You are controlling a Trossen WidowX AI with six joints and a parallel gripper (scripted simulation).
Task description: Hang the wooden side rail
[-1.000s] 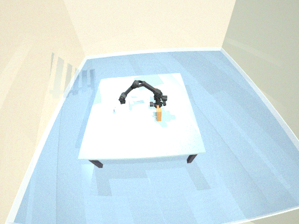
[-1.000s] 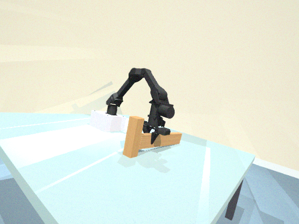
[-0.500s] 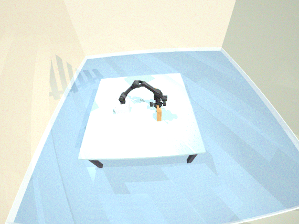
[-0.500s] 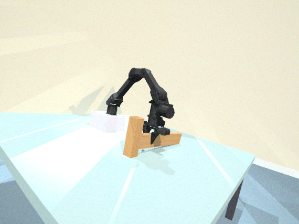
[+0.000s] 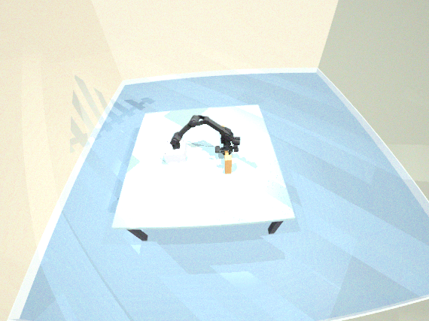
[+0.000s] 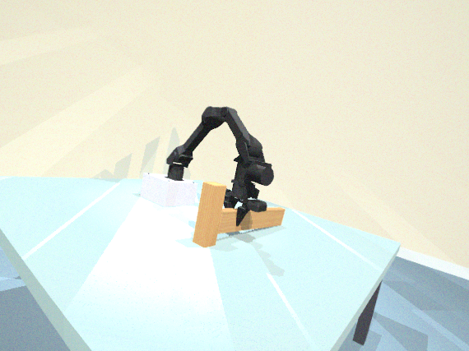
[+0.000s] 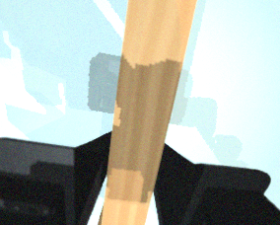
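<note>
The headboard post is a wooden block standing upright on the table. The wooden side rail runs back from the post, roughly level and low over the table. Its near end meets or nearly meets the post's back face in the exterior view. My gripper is shut on the rail, one finger on each side, close behind the post. The hooks, pins and slot are hidden, so whether the hooks sit on the pins cannot be seen. Whether the far end touches the table is unclear.
The white base block under the arm stands to the left of the post and rail. The arm arches over from it to the rail. The table carries bright light patches and shadows.
</note>
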